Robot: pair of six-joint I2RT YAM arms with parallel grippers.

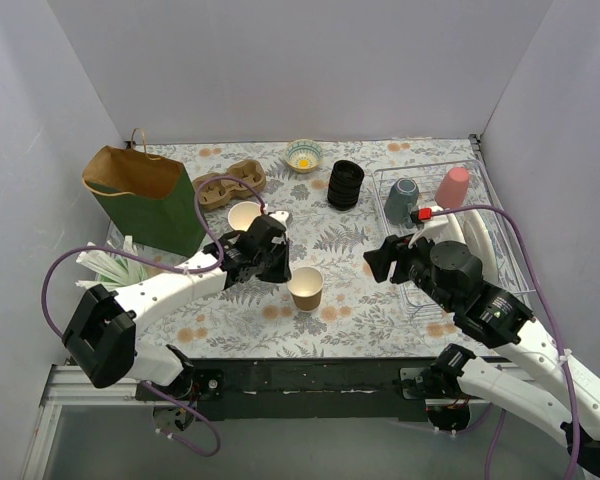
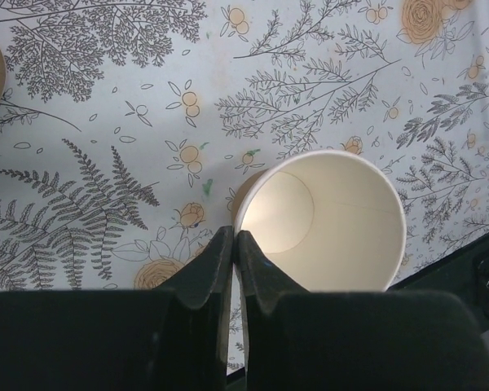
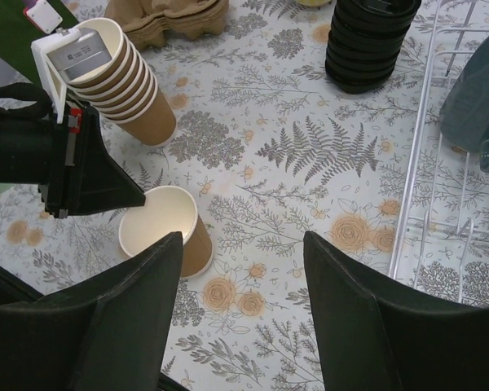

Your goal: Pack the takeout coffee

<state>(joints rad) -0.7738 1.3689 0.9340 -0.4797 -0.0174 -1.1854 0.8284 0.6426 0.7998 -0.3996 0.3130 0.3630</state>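
Near the middle of the worktop, a little toward its near edge, a lidless brown paper cup (image 1: 306, 288) with a cream-white inside stands upright on the floral-printed cloth (image 1: 360, 320). The left gripper (image 2: 234, 238) is closed on the cup's rim on the side toward the left edge. One finger (image 2: 205, 275) lies outside the wall and the other over the mouth, as far as the wrist view shows. The left arm stretches low from the near left corner, its wrist angled down at the cup. The right gripper (image 3: 243, 244) hangs toward the right edge, apart from the cup, its fingers spread wide with nothing between them. Behind the cup stand a slanted stack of lidless paper cups (image 1: 245, 215) and a stack of round black plastic lids (image 1: 345, 185). A white wire rack (image 1: 500, 235) lies along the right edge. Plain pale walls close in three sides.
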